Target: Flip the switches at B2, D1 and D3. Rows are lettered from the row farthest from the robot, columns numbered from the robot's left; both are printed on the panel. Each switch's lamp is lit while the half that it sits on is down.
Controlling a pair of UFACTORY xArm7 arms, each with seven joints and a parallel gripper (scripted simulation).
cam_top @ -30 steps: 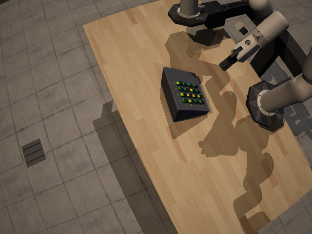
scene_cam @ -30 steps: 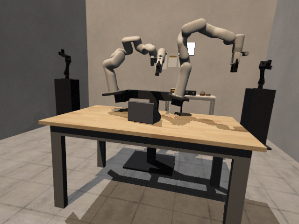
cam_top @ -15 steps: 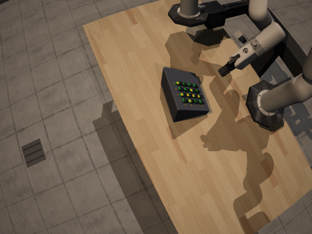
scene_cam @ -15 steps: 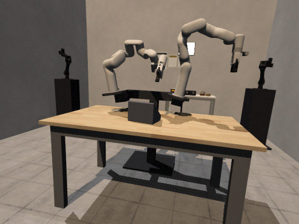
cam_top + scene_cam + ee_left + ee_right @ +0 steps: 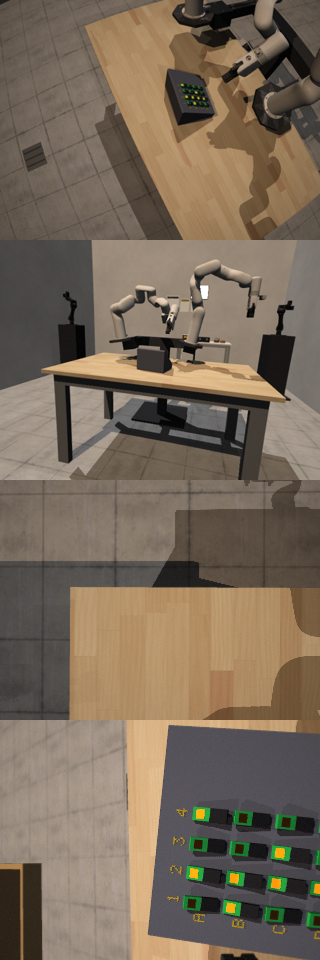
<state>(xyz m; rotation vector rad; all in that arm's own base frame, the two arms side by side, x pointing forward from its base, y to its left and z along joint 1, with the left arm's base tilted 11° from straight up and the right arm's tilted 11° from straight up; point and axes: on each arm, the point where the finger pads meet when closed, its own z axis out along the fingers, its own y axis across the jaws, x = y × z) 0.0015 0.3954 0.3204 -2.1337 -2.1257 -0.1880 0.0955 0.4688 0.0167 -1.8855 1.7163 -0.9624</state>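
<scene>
The dark sloped switch panel [image 5: 180, 77] [image 5: 150, 360] [image 5: 240, 765] stands on the table. Switch B2 [image 5: 192, 97] [image 5: 235, 878] has its lamp lit. Switch D1 [image 5: 206, 104] [image 5: 314, 920] is dark and partly cut off in the right wrist view. Switch D3 [image 5: 202, 93] is dark; only its edge shows in the right wrist view. My right gripper [image 5: 225, 78] [image 5: 168, 331] [image 5: 239, 956] is shut and empty, raised above the table on the robot's side of the panel, touching no switch. My left gripper [image 5: 250, 314] is open and empty, high and far from the panel; its fingers are outside the left wrist view.
The wooden table [image 5: 144, 108] [image 5: 103, 371] [image 5: 150, 655] carries the panel. Both arm bases stand along its robot side. Other lit lamps include A4 [image 5: 200, 814], C3 [image 5: 280, 853] and B1 [image 5: 231, 908]. Switches sit close together. A dark box-like object [image 5: 31, 910] is beyond the table.
</scene>
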